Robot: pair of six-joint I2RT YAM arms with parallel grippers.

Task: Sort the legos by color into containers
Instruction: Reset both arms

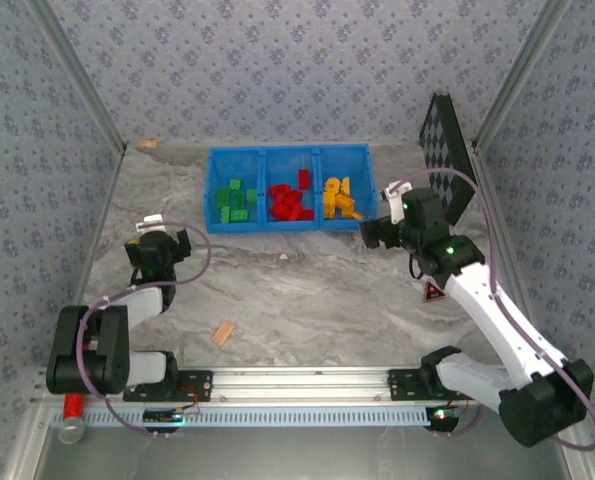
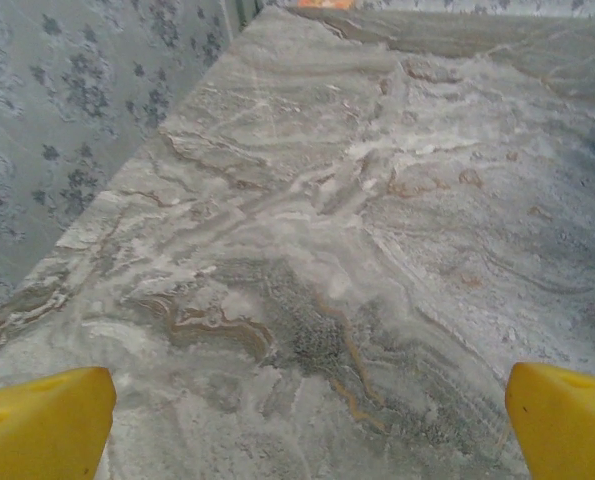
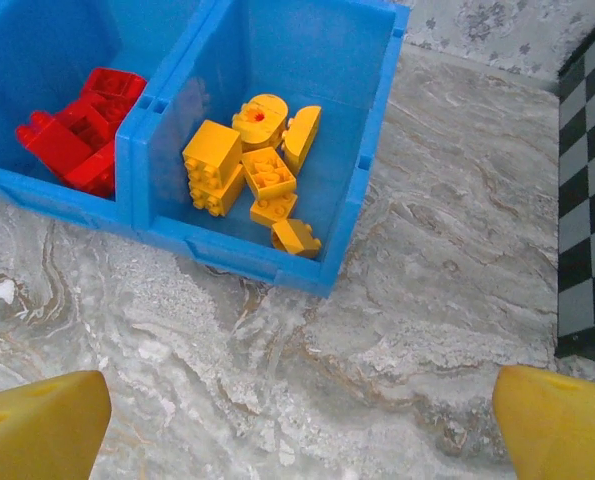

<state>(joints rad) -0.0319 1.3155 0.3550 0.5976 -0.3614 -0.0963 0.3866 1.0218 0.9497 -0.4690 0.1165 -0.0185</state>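
At the far middle of the tabletop (image 1: 307, 290), a blue bin (image 1: 289, 227), split into three open compartments side by side. In the left compartment, green bricks (image 1: 237, 200); in the middle one, red bricks (image 1: 292, 203); in the right one, yellow bricks (image 1: 340, 198), heaped toward the near wall in the right wrist view.

Over bare marble near the left wall, the left end effector (image 2: 302, 430), spread wide with nothing between its yellow fingers (image 2: 42, 425), well apart from the bin.

Just in front of the bin's near right corner, the right end effector (image 3: 297, 430), likewise spread wide and empty, facing the compartment of yellow bricks.

On the near part of the tabletop, between the two arms and closer to the left one, a tan wooden block (image 1: 223, 333), lying alone. Against the far right wall, a black-and-white checkered board (image 1: 442, 150). Beside the left arm's base, past the near rail, a small red cylinder (image 1: 72, 405).
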